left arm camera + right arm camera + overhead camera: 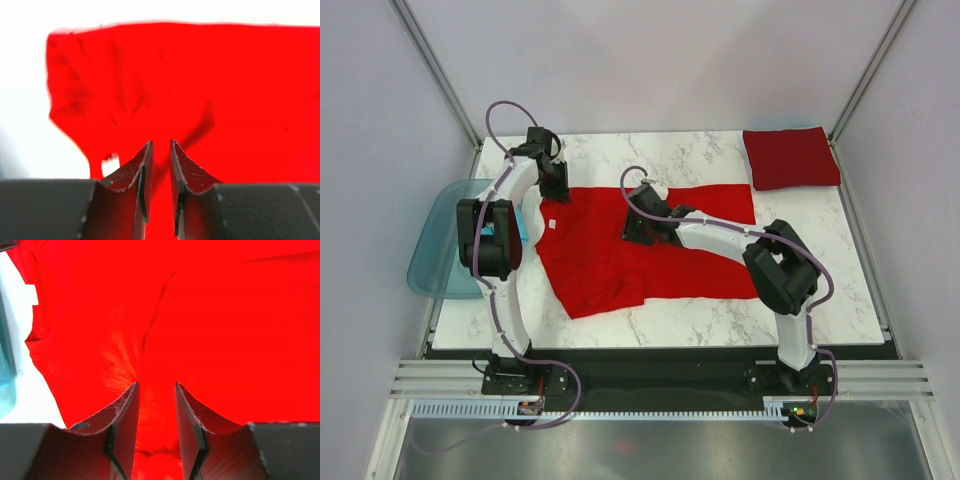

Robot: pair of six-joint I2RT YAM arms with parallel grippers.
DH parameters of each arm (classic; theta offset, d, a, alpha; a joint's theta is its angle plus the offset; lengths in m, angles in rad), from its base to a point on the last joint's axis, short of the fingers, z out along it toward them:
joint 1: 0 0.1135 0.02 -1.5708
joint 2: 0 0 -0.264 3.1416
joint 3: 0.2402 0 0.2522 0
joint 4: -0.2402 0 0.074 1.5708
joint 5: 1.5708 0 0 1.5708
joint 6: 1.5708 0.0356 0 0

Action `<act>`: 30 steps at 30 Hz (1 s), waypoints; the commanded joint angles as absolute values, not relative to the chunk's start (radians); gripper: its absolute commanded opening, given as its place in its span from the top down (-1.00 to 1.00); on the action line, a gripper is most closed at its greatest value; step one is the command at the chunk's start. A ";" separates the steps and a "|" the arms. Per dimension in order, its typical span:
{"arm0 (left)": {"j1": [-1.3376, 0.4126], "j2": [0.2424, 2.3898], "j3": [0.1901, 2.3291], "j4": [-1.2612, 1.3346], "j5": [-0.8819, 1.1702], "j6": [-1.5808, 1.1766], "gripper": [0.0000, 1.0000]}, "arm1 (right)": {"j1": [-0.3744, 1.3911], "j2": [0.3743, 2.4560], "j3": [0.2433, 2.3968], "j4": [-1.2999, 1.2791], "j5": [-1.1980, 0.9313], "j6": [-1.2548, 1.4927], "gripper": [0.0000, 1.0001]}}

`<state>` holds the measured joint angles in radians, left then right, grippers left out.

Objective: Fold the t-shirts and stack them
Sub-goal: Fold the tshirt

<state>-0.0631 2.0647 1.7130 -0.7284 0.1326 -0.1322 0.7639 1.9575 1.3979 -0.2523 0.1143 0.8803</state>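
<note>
A bright red t-shirt (650, 250) lies spread, with a few wrinkles, across the middle of the marble table (700, 320). A darker crimson t-shirt (790, 158) rests folded into a flat square at the back right corner. My left gripper (556, 190) is at the red shirt's back left corner. In the left wrist view the left gripper (161, 142) has its jaws a narrow gap apart, with the red cloth (200, 80) below them. My right gripper (636, 228) is over the shirt's upper middle. Its jaws (156, 385) stand wider apart above the red cloth (200, 315).
A translucent blue tub (435, 255) sits off the table's left edge, and its side shows in the right wrist view (6, 375). A bit of teal-blue (523, 222) shows by the left arm. A small white label (548, 224) lies on the shirt near the left gripper.
</note>
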 commanded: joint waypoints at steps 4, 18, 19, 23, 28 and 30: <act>-0.054 2.192 1.825 -0.726 0.172 -0.130 0.49 | 0.833 2.065 1.537 -0.271 0.178 0.953 0.17; -0.054 2.281 1.855 -0.726 0.150 -0.109 0.52 | 0.900 2.152 1.597 -0.294 0.192 0.953 0.25; -0.054 2.283 1.855 -0.726 0.150 -0.109 0.52 | 0.905 2.155 1.601 -0.298 0.192 0.953 0.26; -0.054 2.289 1.855 -0.726 0.149 -0.109 0.52 | 0.914 2.174 1.624 -0.310 0.195 0.953 0.26; -0.054 2.290 1.852 -0.726 0.156 -0.110 0.53 | 0.922 2.197 1.651 -0.337 0.204 0.951 0.27; -0.052 2.290 1.852 -0.726 0.156 -0.110 0.53 | 0.923 2.201 1.660 -0.348 0.212 0.951 0.28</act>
<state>-0.0601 2.2642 1.8317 -0.7311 0.1448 -0.1310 0.9161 2.1857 1.6127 -0.3195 0.1799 0.9398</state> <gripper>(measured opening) 0.241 0.367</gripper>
